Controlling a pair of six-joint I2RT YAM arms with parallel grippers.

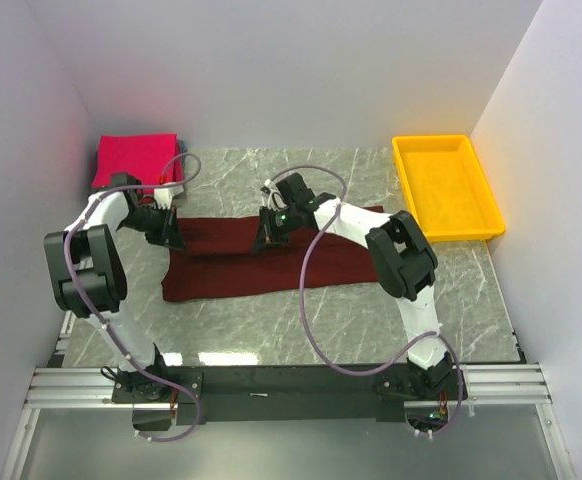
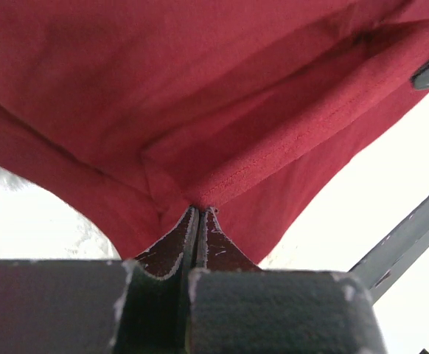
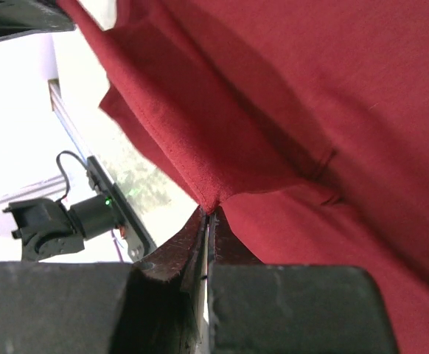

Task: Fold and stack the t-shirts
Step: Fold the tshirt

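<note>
Top view: pink-red shirt sits as a neat folded square in the far-left corner of the tabletop, so I'd call that one done. Maroon shirt lies mid-tabletop as a wide flat band running left to right. Left jaws are at its left end and right jaws near its middle, both about midway between its far and near edges and low at the cloth. Yellow tray is at far right, well apart from both shirts and with nothing in it.

Left wrist view: jaws clamped tight on a stitched hem of the maroon shirt. Cloth fans up and away from the pinch, with a second layer under the hem.

Right wrist view: same story, jaws closed hard on an edge of the maroon shirt, with cloth draped off the pinch and lifted clear of the tabletop near the tips.

Status, my read: one of two shirts folded. The maroon one is mid-fold, with an edge midway across it gripped at two points. The band shape hints at one fold already made, but I can't confirm layer count from above. Left to do: finish its folds, then put it on the pink-red one.
</note>
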